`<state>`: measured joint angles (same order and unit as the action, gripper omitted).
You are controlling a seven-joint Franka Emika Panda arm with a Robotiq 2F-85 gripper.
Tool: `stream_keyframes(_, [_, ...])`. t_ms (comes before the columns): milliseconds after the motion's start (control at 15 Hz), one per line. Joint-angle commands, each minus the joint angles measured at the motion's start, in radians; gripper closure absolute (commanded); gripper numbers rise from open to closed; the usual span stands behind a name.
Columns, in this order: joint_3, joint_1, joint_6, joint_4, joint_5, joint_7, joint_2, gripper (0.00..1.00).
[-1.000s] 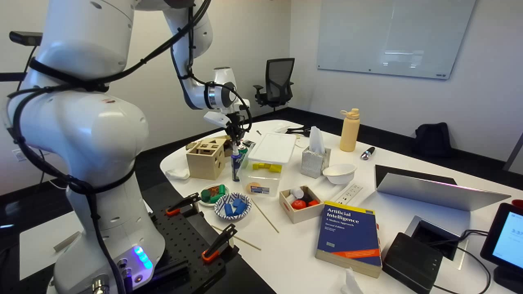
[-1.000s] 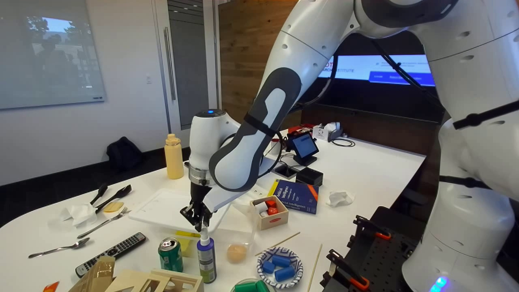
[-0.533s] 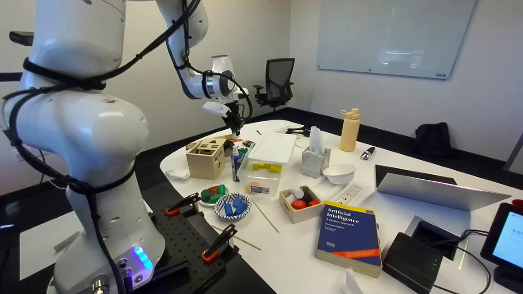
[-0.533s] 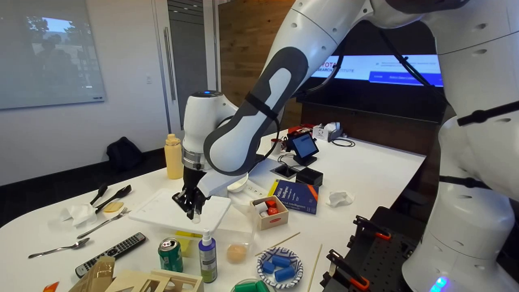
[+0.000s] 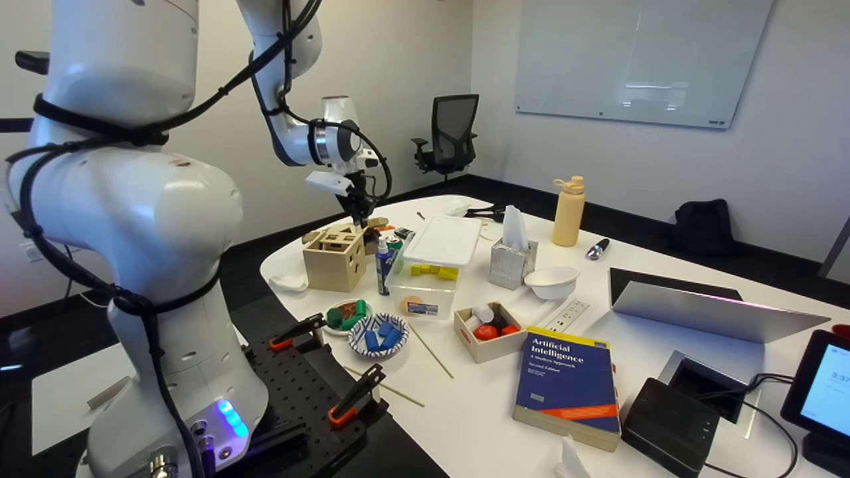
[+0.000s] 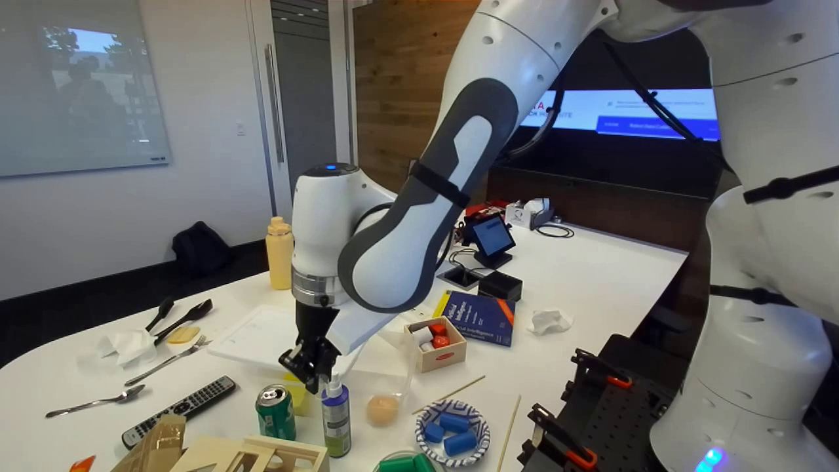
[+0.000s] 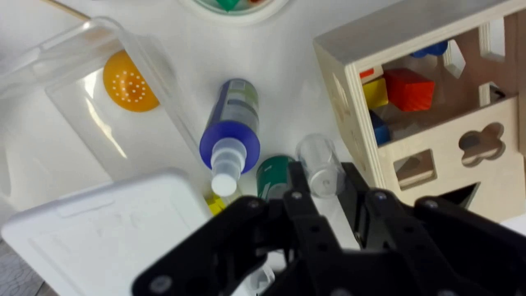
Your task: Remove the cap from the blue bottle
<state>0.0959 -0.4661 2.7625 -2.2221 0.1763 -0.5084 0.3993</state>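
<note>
The blue bottle (image 7: pixel 230 119) stands upright, its white spray nozzle (image 7: pixel 226 164) bare on top. It also shows in both exterior views (image 5: pixel 384 269) (image 6: pixel 336 423). My gripper (image 7: pixel 322 174) is shut on the clear cap (image 7: pixel 322 156), which sits between the two black fingertips and points downward. The gripper with the cap is apart from the bottle, between it and the wooden box. In the exterior views the gripper (image 5: pixel 360 219) (image 6: pixel 313 383) hangs near the bottle and box. The cap is hard to make out there.
A light wooden shape box (image 7: pixel 439 172) stands beside the cap. A green can (image 7: pixel 273 174) is close to the gripper and bottle. A clear container (image 7: pixel 98 139) with a white lid (image 7: pixel 111 234) is on the bottle's other side. A patterned bowl (image 6: pixel 484 419) holds blue blocks.
My gripper was at the bottle's top a second ago. It rose with the clear cap, leaving the nozzle bare, then moved toward the wooden box and lower. The bottle stayed upright.
</note>
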Motion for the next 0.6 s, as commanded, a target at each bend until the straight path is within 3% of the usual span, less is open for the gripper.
stream_keyframes(0, [-0.081, -0.097, 0.052, -0.093, 0.084, -0.12, -0.012, 0.94])
stream_keyframes(267, [-0.186, -0.198, 0.194, -0.136, 0.167, -0.256, 0.068, 0.94])
stream_keyframes(533, [-0.273, -0.288, 0.324, -0.118, 0.09, -0.238, 0.193, 0.94])
